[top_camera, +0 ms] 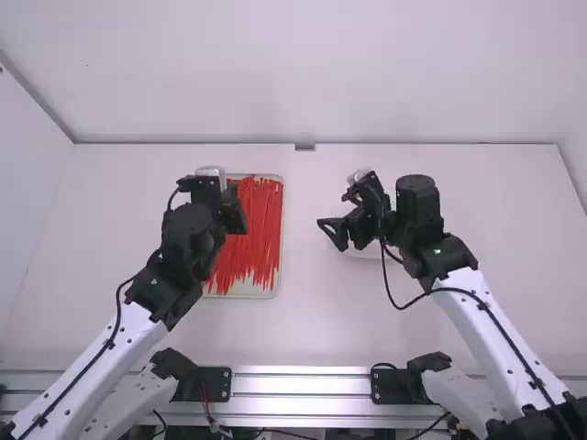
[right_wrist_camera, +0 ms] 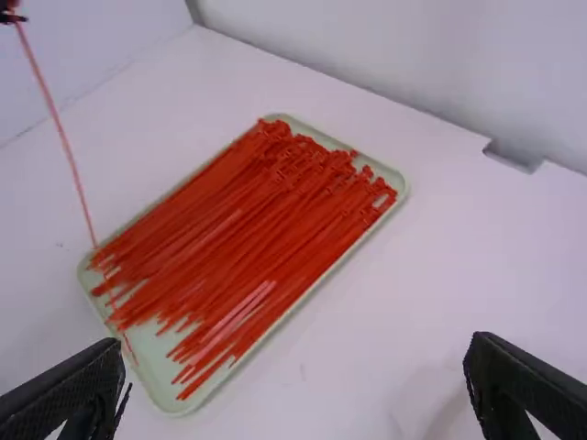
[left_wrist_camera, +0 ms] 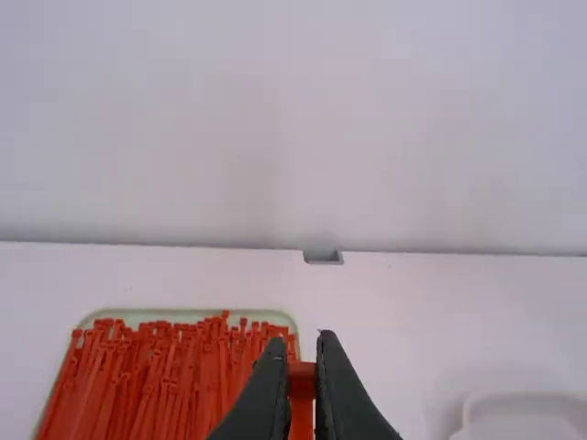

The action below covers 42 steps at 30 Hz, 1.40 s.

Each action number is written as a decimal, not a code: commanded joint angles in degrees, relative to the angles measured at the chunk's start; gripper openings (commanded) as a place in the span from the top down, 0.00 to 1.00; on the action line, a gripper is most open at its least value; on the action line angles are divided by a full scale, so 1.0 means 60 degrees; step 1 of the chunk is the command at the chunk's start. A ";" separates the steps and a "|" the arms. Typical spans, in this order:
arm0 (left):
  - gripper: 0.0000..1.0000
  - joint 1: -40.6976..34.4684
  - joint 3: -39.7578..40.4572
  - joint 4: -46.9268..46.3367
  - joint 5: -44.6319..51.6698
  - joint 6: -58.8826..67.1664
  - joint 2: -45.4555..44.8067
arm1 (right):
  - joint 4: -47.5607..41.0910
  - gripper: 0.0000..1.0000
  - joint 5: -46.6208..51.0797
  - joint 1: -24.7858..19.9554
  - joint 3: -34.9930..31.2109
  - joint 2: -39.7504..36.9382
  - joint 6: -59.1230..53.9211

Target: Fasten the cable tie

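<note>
Hanging above the tray (top_camera: 244,294), left fingers (left_wrist_camera: 264,396) pinch one cable tie (left_wrist_camera: 301,405).

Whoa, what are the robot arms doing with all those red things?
Those are cable ties. The left claw is shut on one tie and holds it up, so it hangs straight down toward the tray, where the pile of other ties lies. The right claw is open and holds nothing, over the table beside the tray. The tie is not fastened yet.
</note>
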 commanded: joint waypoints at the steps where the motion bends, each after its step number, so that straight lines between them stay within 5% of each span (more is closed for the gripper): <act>1: 0.98 0.0211 0.0055 -0.0011 0.0102 0.0149 -0.0015 | 0.0171 0.02 -0.0459 0.0011 -0.0051 -0.0211 -0.0095; 15: 0.98 0.1504 0.0266 0.1231 0.4175 0.0342 0.0554 | 0.1177 0.02 -0.0674 0.0652 -0.0051 -0.0200 -0.0299; 35: 0.98 0.0758 0.0266 0.4324 0.5020 -0.1421 0.1854 | 0.3388 0.01 0.0535 0.1399 -0.0051 0.0936 0.0790; 42: 0.98 0.0750 0.0696 0.3785 0.5304 -0.1537 0.1880 | 0.3730 0.04 0.0583 0.1770 -0.0051 0.1377 0.0743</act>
